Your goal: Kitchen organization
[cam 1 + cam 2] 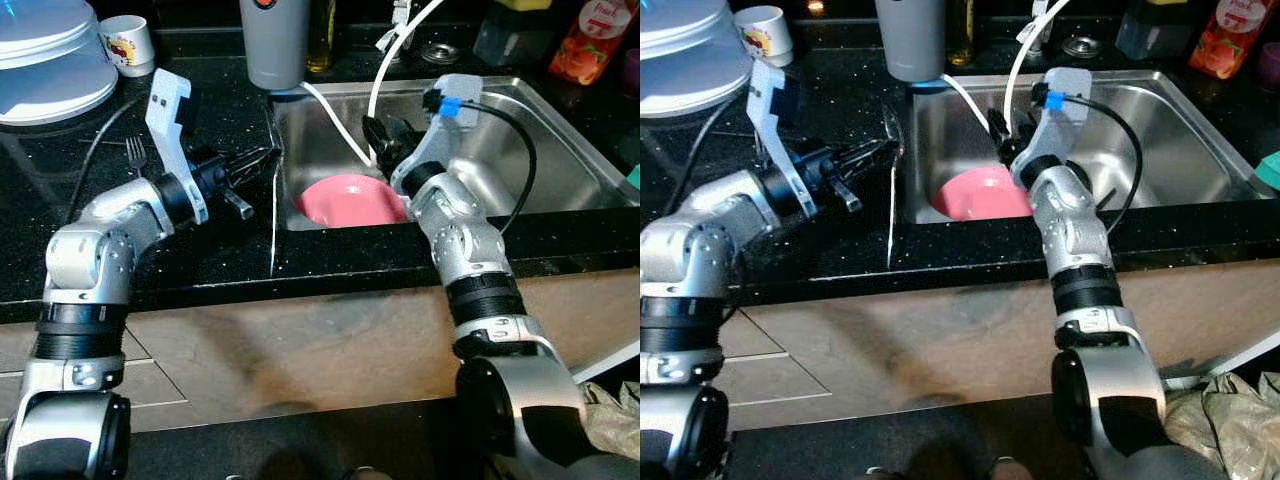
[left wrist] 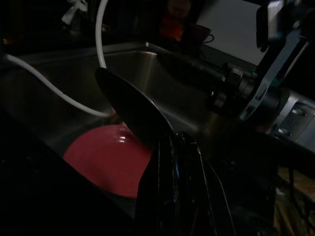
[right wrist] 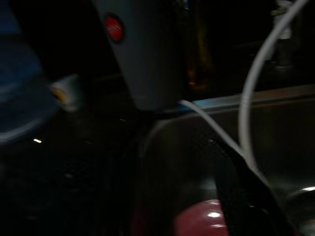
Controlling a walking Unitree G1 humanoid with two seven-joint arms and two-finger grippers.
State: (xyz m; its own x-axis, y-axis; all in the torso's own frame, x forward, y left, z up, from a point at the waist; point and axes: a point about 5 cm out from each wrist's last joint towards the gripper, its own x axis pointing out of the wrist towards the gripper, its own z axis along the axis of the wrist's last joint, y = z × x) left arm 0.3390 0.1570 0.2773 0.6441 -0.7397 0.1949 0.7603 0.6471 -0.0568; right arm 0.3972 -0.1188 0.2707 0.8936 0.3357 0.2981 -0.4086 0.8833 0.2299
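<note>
your left gripper (image 1: 262, 160) sits at centre left of the left eye frame, its black fingers clamped together on a thin metal utensil (image 1: 891, 190), which looks like a spoon. the left wrist view shows its dark, smooth, oval bowl (image 2: 129, 105) standing up from the fingers. in the right eye view the slim handle hangs down across the counter edge beside the sink.

your right gripper (image 1: 385, 140) hangs over the sink (image 1: 560, 150) just above the pink bowl (image 1: 345, 200); whether its fingers are apart or together i cannot tell.

judgement: you are mid-transfer, carrying the utensil from the counter toward the basin. the next move calls for reaching right over the rim and lowering before release, keeping clear of the white hose (image 1: 335, 120).

materials: the sink is brushed steel, rectangular and reflective. the bowl is round, glossy and probably plastic. the black countertop (image 1: 200, 250) is speckled and polished. a fork (image 1: 136, 153) lies at upper left, near a grey cylindrical container (image 1: 274, 45) and a small white cup (image 1: 127, 44).
</note>
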